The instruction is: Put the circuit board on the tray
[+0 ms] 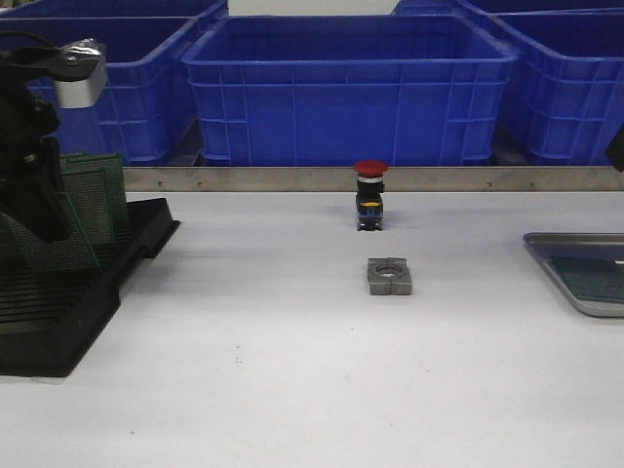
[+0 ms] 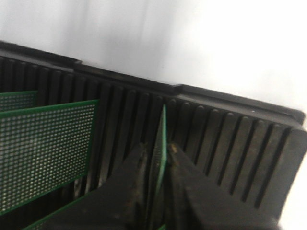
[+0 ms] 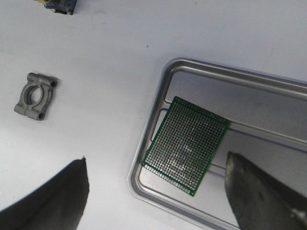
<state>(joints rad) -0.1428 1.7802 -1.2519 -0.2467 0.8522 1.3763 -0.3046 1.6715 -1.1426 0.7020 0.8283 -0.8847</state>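
Left gripper [image 2: 156, 165] pinches an upright circuit board [image 2: 162, 143] in the black slotted rack [image 2: 230, 139]. Right gripper [image 3: 156, 191] hangs spread above the tray [image 3: 201, 69], which holds another perforated board [image 3: 187, 143].

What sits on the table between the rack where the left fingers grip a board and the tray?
The left gripper pinches a circuit board in the black rack. Between the rack and the tray sit a grey metal clamp block and, farther back, a red-capped push button. Both are low, so a lifted board would probably clear them.
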